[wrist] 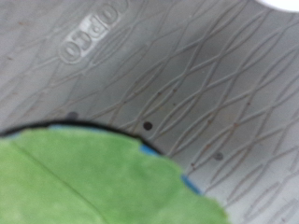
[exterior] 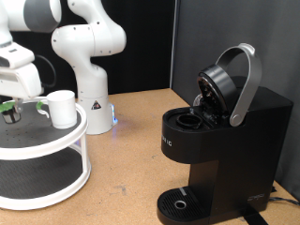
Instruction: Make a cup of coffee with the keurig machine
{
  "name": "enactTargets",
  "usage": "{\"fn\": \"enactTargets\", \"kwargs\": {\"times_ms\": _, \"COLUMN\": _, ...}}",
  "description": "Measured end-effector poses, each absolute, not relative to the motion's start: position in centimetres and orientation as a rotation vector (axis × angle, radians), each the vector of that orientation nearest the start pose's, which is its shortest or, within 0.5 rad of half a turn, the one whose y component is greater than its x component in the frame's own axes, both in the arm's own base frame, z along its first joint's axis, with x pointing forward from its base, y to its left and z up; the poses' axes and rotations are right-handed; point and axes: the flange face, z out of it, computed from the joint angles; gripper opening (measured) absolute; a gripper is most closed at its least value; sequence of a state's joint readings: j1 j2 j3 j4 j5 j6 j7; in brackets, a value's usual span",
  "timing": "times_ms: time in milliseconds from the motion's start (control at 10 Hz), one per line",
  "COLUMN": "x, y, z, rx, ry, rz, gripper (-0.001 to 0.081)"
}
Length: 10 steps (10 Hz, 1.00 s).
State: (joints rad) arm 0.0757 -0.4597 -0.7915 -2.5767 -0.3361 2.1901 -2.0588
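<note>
The keurig machine (exterior: 220,141) stands at the exterior view's right, black, with its silver-handled lid (exterior: 232,82) raised and the pod chamber (exterior: 190,119) open. The white cup (exterior: 62,108) stands on the top tier of a round white stand (exterior: 56,150) at the left. My gripper (exterior: 13,105) hangs low over that tier, just left of the cup, by a small black pod with a green top (exterior: 9,111). In the wrist view the green pod top (wrist: 89,182) fills the lower part, very close, on the grey patterned mat (wrist: 187,84). No fingers show there.
The stand has a lower tier (exterior: 37,178) with a dark mat. The robot's white base (exterior: 89,89) stands behind it. The machine's drip base (exterior: 181,202) is bare. Brown tabletop (exterior: 131,159) lies between stand and machine.
</note>
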Motion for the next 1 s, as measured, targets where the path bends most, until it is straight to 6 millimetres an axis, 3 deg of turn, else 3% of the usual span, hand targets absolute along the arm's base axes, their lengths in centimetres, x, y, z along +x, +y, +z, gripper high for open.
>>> {"fn": "enactTargets", "kwargs": {"times_ms": 300, "x": 30.7, "y": -27.8, "z": 40.1, "rx": 2.194, "ry": 2.295, "rz": 0.086, "gripper": 0.0467}}
{"fn": "enactTargets", "kwargs": {"times_ms": 500, "x": 30.6, "y": -27.6, "z": 39.8, "rx": 2.231, "ry": 2.289, "rz": 0.102, "gripper": 0.0467}}
{"fn": "enactTargets", "kwargs": {"times_ms": 700, "x": 30.7, "y": -26.7, "z": 40.1, "rx": 2.450, "ry": 2.171, "rz": 0.198, "gripper": 0.0467}}
{"fn": "enactTargets", "kwargs": {"times_ms": 1000, "x": 32.6, "y": -24.4, "z": 42.4, "rx": 2.761, "ry": 1.852, "rz": 0.415, "gripper": 0.0467}}
